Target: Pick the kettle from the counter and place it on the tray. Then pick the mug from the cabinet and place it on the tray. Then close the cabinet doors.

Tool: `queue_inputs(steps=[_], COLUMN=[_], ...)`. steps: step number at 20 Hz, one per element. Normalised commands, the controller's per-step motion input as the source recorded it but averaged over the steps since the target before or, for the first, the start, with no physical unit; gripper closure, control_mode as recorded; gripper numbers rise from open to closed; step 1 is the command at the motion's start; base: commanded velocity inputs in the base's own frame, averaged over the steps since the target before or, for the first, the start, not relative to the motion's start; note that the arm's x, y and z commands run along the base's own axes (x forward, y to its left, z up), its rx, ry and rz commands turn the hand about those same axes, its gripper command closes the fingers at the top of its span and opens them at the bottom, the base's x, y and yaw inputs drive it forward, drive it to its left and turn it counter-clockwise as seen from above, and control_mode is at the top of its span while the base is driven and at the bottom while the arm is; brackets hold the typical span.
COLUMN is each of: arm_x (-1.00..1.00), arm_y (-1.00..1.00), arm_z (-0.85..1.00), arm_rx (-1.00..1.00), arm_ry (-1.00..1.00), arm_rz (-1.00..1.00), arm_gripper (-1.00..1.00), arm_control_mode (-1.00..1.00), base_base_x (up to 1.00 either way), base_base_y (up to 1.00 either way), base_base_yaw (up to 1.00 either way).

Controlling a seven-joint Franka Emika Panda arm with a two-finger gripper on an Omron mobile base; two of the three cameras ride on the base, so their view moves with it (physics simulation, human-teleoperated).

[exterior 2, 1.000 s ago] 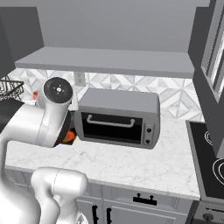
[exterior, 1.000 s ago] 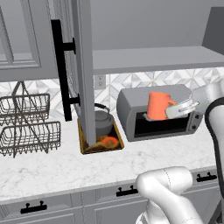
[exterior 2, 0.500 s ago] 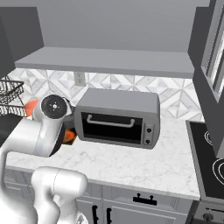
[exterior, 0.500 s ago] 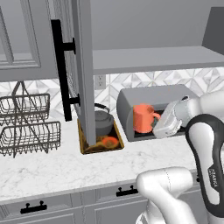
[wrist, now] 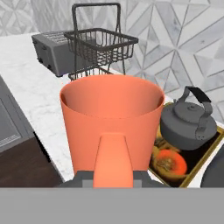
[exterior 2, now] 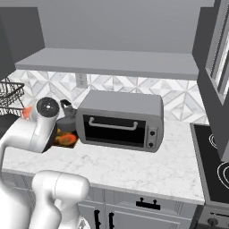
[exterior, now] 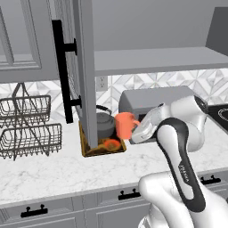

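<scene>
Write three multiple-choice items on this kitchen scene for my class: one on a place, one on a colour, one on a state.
1. Where does the kettle sit?
A. on the tray
B. in the wire basket
C. on the toaster oven

2. What colour is the mug?
A. grey
B. orange-red
C. white

3. What state is the mug in?
A. standing on the shelf
B. lying on the counter
C. held in the gripper

Answers:
1 A, the kettle stands inside the golden rim.
2 B, plainly orange-red in the hand view.
3 C, the gripper carries it above the counter, beside the tray.

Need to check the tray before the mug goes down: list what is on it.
On the tray sits the kettle, upright toward one end. Orange marks show on its dark surface. The mug, gripped in front, covers part of the side edge, so that part cannot be checked.
</scene>
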Motion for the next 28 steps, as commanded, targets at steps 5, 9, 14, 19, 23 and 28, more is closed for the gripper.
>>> queue_inputs(steps=[5,9,14,19,23,28], arm_x=[0.45,0.51,0.56,0.38,0.39,0.36], arm_y=[0.28,0.13,0.20,0.20,0.17,0.12], arm_z=[-0.54,-0.47,-0.39,-0.34,-0.30,-0.33], arm_rx=[-0.05,-0.08,-0.08,-0.06,-0.03,0.00], arm_ry=[0.05,0.10,0.12,0.01,0.00,0.00], arm_rz=[-0.02,-0.01,-0.08,-0.03,-0.06,-0.05], arm_gripper=[1.00,1.00,1.00,1.00,1.00,1.00], arm_control_mode=[-1.00,-1.00,-1.00,-1.00,-1.00,-1.00], base_base_x=[0.00,0.00,0.00,0.00,0.00,0.00], base_base_y=[0.00,0.00,0.00,0.00,0.00,0.00], base_base_yaw=[0.00,0.00,0.00,0.00,0.00,0.00])
